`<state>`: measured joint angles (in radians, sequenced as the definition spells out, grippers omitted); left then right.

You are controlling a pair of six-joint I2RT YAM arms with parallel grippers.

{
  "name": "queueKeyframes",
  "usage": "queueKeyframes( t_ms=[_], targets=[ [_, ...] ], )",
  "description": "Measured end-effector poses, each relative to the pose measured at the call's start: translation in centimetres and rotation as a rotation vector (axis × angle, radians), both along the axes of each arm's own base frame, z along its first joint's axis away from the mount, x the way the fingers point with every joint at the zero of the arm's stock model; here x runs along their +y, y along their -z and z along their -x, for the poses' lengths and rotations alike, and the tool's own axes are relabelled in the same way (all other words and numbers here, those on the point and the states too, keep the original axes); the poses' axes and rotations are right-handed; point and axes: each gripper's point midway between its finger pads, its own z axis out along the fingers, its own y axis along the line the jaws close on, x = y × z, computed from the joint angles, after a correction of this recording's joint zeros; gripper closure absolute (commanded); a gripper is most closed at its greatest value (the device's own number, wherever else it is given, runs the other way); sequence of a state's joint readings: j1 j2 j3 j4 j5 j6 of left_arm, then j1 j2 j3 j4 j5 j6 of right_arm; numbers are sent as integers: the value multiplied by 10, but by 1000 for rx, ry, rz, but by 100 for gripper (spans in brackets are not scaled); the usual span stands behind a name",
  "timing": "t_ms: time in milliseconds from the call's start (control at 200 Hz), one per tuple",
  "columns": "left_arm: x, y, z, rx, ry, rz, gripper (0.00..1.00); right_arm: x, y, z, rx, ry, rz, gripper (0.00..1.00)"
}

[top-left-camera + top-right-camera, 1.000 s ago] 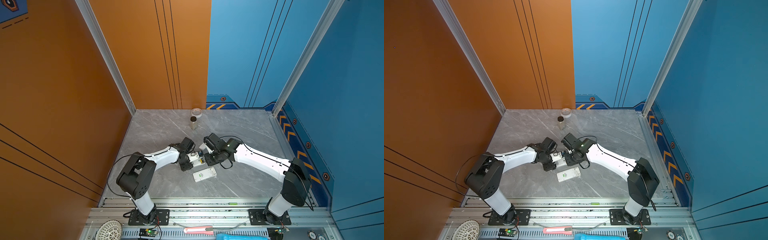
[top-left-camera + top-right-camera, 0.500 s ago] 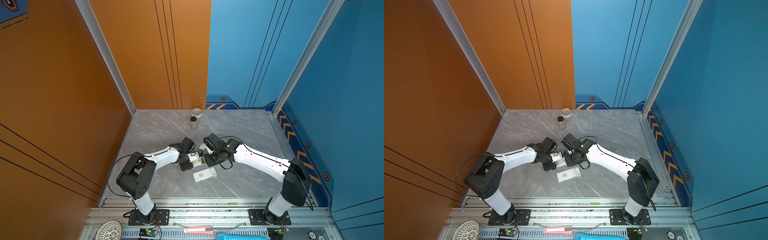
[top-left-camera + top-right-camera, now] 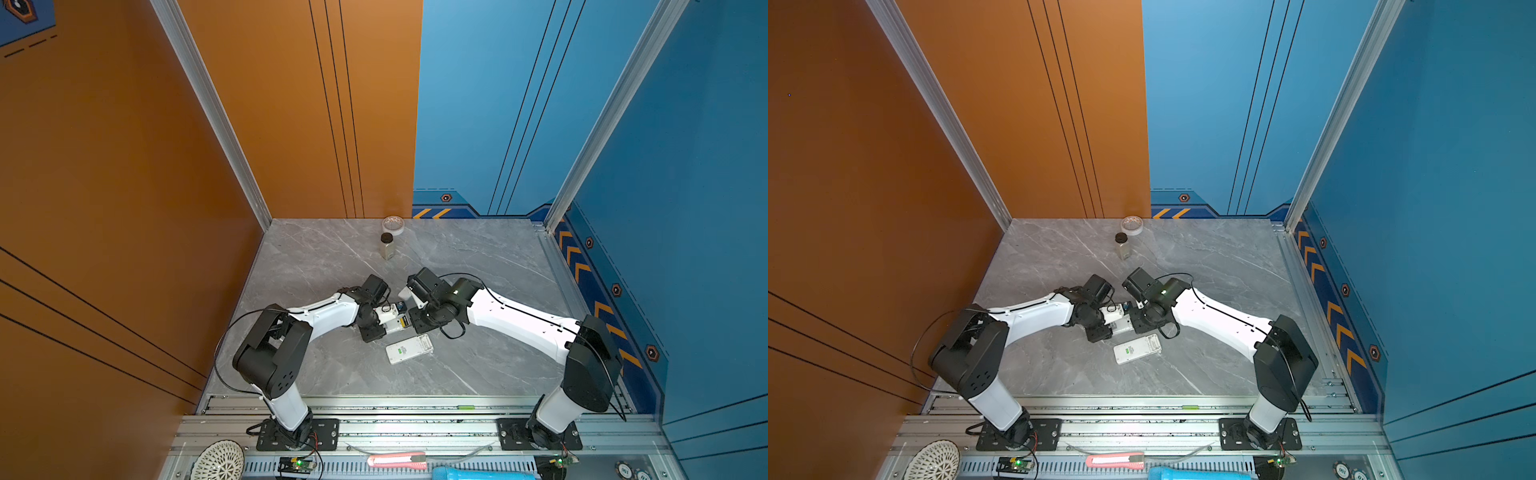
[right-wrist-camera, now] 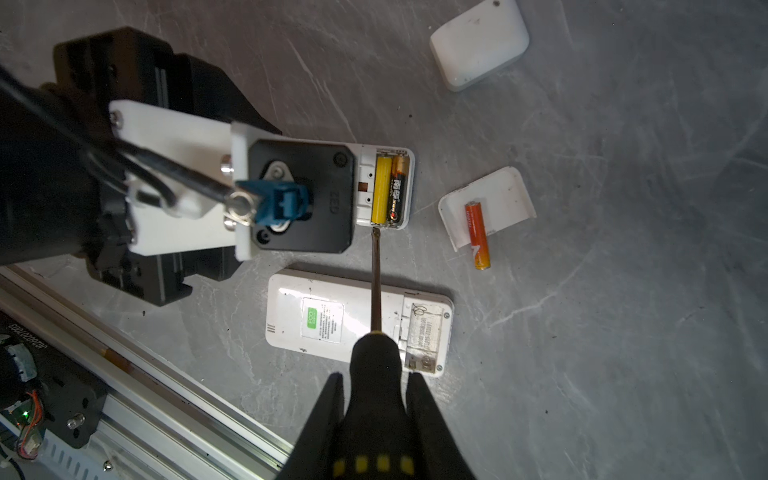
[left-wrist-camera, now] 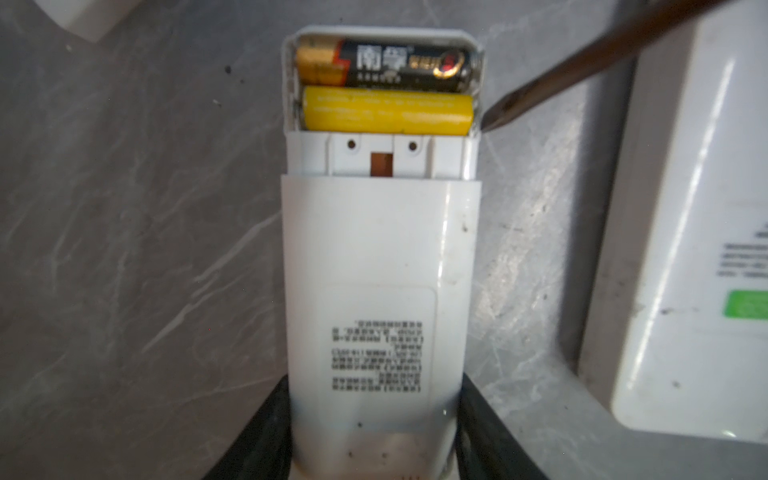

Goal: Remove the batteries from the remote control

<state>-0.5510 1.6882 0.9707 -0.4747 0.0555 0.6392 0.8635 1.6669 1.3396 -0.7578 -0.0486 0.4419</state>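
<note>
- The left pincer (image 5: pixel 372 436) pinches the white remote control (image 5: pixel 378 257) by its long sides, at the end away from the open battery bay, with the labelled back facing up. Whether the remote rests on the grey marbled surface (image 5: pixel 124 208) cannot be told.
- Two cells lie side by side in the uncovered bay. A yellow battery (image 5: pixel 386 110) sits nearer the body and a black-and-gold battery (image 5: pixel 386 62) sits against the end wall.
- The right pincer (image 4: pixel 376 380) is clamped on the black-and-yellow handle of a screwdriver (image 4: pixel 376 282). Its tip sits just beside the bay's edge at one end of the yellow battery, and contact cannot be confirmed.
- An orange-red battery (image 4: pixel 477 235) lies loose, partly on a detached white cover (image 4: pixel 507 195), apart from the held remote.
- A second remote (image 4: pixel 291 307) lies flat beneath the screwdriver shaft, and its bay is empty.
- The cells look light, rigid and smooth, as glossy-wrapped cylinders, so they would probably roll once freed and slip from a loose pinch.
- The bay's contacts probably hold them tight, so levering one end up with the tip seems the likeliest start. The mid-barrel would be the place to grip afterwards.
- The remote's shell is hard, glossy, scuffed plastic, and its thin bay walls could be marked by the steel tip.
</note>
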Motion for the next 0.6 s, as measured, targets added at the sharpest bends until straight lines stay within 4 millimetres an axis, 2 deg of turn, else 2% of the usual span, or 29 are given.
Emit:
queueKeyframes(
  t_ms=[185, 601],
  targets=[
    [0, 0, 0, 0, 0, 0, 68, 0, 3, 0, 6, 1, 7, 100],
    [0, 0, 0, -2, -1, -2, 69, -2, -5, -3, -8, 3, -6, 100]
  ],
)
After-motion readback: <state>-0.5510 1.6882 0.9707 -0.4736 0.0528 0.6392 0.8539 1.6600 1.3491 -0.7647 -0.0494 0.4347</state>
